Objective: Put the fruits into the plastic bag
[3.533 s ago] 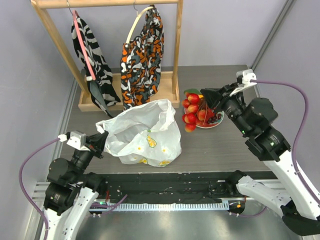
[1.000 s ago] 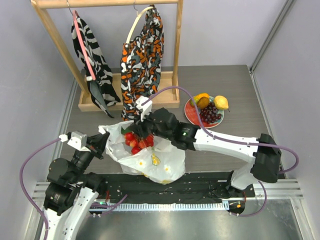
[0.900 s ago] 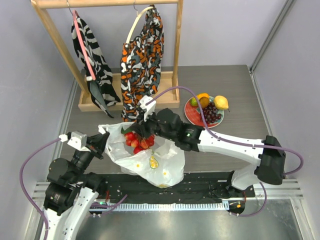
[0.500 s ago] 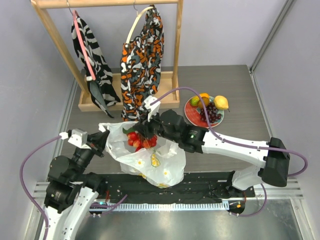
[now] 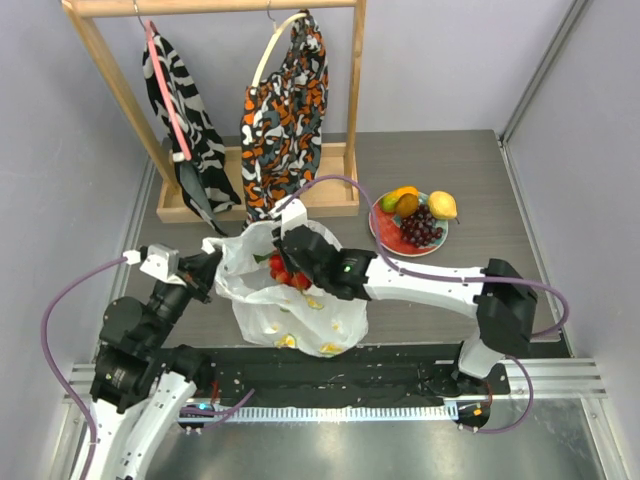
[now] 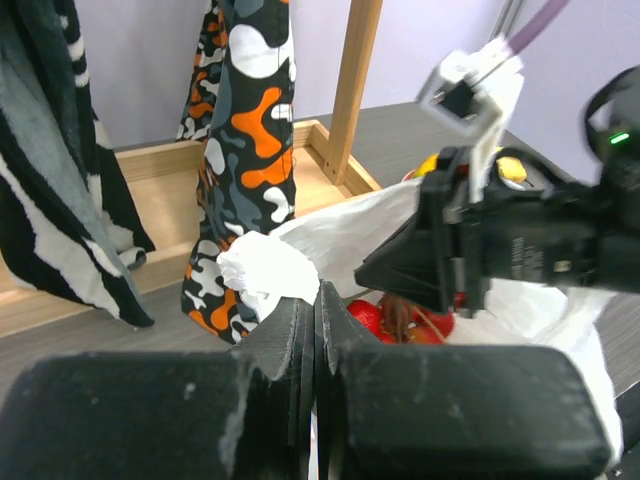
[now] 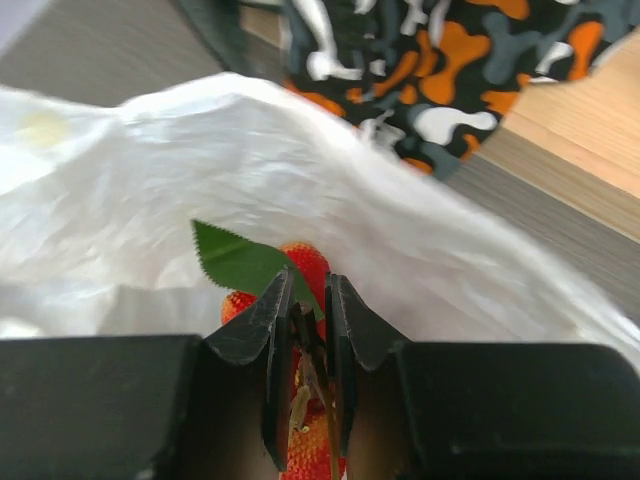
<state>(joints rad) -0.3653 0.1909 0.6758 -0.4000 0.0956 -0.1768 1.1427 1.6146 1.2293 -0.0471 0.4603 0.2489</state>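
Right gripper (image 5: 288, 262) is clamped on the thin stems of the cluster of red berries (image 5: 287, 276). The cluster hangs just inside the mouth of the plastic bag (image 5: 268, 318); whether it touches the bag floor I cannot tell. The wrist view shows the jaws pinched on the stems, with a green leaf (image 7: 243, 265) and red berries below and white film all around.

Left gripper (image 5: 210, 266) is closed on a bunched bit of the bag rim, which sticks out at the fingertips as a white wad (image 6: 268, 276). That pinch lifts the left side of the mouth.

Several fruits are not bagged, among them a grape bunch (image 5: 421, 228), lemon (image 5: 442, 205) and mango (image 5: 403, 201). All sit on the red plate (image 5: 384, 237), well apart from the bag, near the wooden rack (image 5: 330, 178).

Handling, my guess:
- The berries look light and floppy, several beads on thin stems, so they will likely swing. The stem bundle is the right hold.
- The bag is thin, crinkly and limp with no stiffness, so the mouth probably folds shut if the rim pinch goes. The film looks slick; take it by the rim or a handle.
- The lemon and mango look smooth, rounded and hard, so they may roll or squirt out. Grip them across the middle.
- The grapes look bumpy; take them from the top.
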